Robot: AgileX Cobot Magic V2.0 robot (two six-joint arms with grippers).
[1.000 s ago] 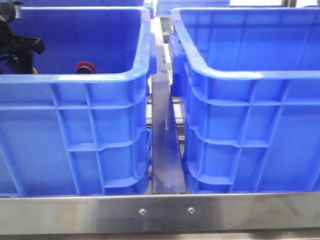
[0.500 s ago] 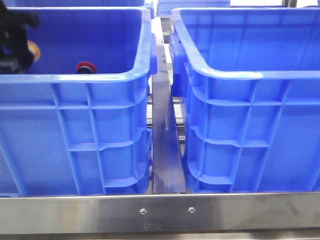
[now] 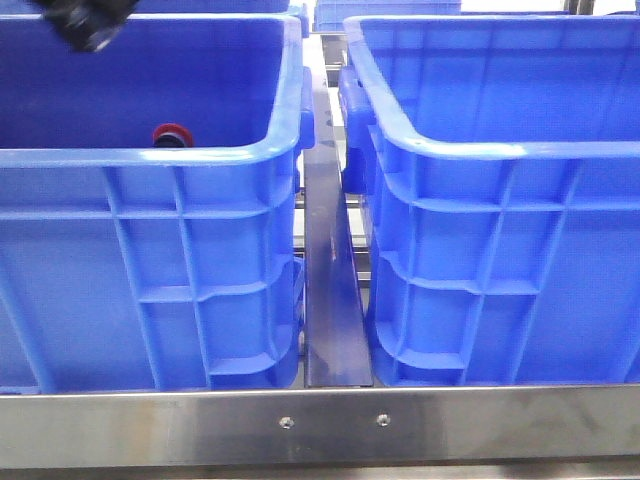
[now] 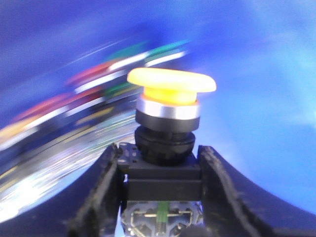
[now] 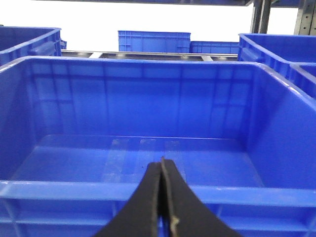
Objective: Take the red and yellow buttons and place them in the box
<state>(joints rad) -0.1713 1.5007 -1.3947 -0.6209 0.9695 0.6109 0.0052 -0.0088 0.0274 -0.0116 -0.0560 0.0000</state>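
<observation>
The red button (image 3: 172, 135) lies inside the left blue crate (image 3: 150, 158), just behind its near rim. My left gripper (image 3: 88, 22) shows as a blurred dark shape at the top of that crate. In the left wrist view my left gripper (image 4: 159, 150) is shut on the dark body of the yellow button (image 4: 170, 84), cap pointing away from the fingers. The right blue crate, the box (image 3: 480, 150), stands beside it. My right gripper (image 5: 162, 163) is shut and empty, over the near rim of an empty blue crate (image 5: 74, 190). It is out of the front view.
A dark metal rail (image 3: 335, 300) runs between the two crates. A steel bar (image 3: 320, 425) crosses the front. More blue crates (image 5: 154, 41) stand further back. Blurred coloured parts (image 4: 74, 113) streak past behind the yellow button.
My left gripper has risen from low in the left crate to its top edge, carrying the yellow button. The red button has not moved.
</observation>
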